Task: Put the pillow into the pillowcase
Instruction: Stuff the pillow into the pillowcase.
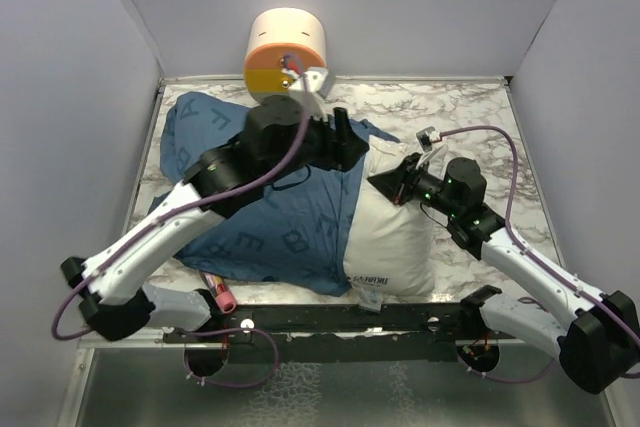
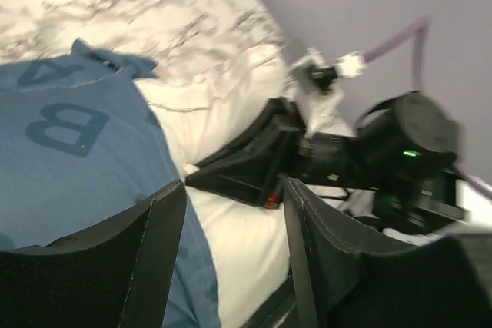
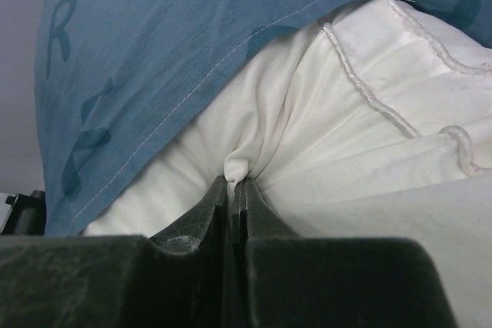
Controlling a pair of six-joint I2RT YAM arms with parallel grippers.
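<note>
Insertion underway: pillow (image 1: 390,237) partly inside pillowcase (image 1: 280,227). Right claw (image 3: 237,190) pinched shut on pillow fold; left claw (image 2: 234,186) gaping, empty, over pillowcase hem. Next, likely: grip hem, pull over pillow.

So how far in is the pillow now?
Done: the pillowcase covers the left part of the pillow in the top view. In hand: the right gripper pinches a fold of pillow; the left gripper is open over the case's edge. Left: the bare right strip has to go inside.
</note>
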